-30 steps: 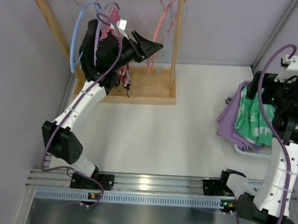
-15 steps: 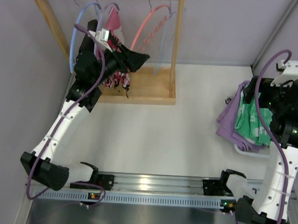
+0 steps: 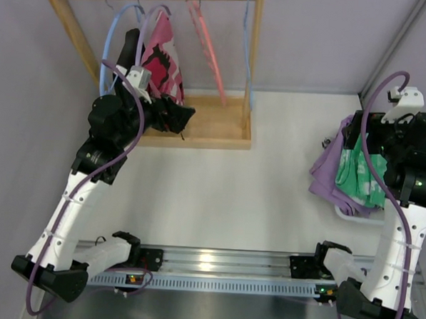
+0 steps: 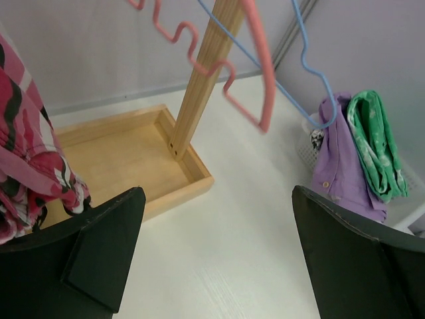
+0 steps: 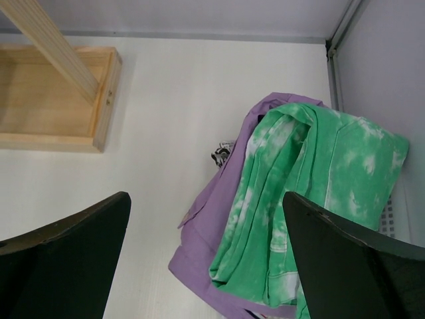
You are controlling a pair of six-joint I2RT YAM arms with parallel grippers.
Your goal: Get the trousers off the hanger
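Observation:
The salmon-pink hanger (image 3: 208,50) hangs bare on the wooden rail; it also shows in the left wrist view (image 4: 257,63). The green trousers (image 3: 359,174) lie on a purple cloth (image 3: 325,172) at the right, off the hanger. They show in the right wrist view (image 5: 319,199) and the left wrist view (image 4: 378,143). My left gripper (image 3: 181,115) is open and empty below the hanger, over the rack's base (image 4: 216,194). My right gripper (image 5: 204,199) is open and empty above the purple cloth's edge, left of the trousers.
The wooden rack (image 3: 200,130) stands at the back left with light blue hangers (image 3: 112,47) and a pink-and-black garment (image 3: 161,53). A white basket (image 3: 360,214) under the clothes sits by the right wall. A blue hanger (image 4: 312,60) hangs beside the pink one.
My left arm has drawn back from the rail, down and to the left. The pink hanger has shifted left along the rail and hangs free. My right arm has barely moved.

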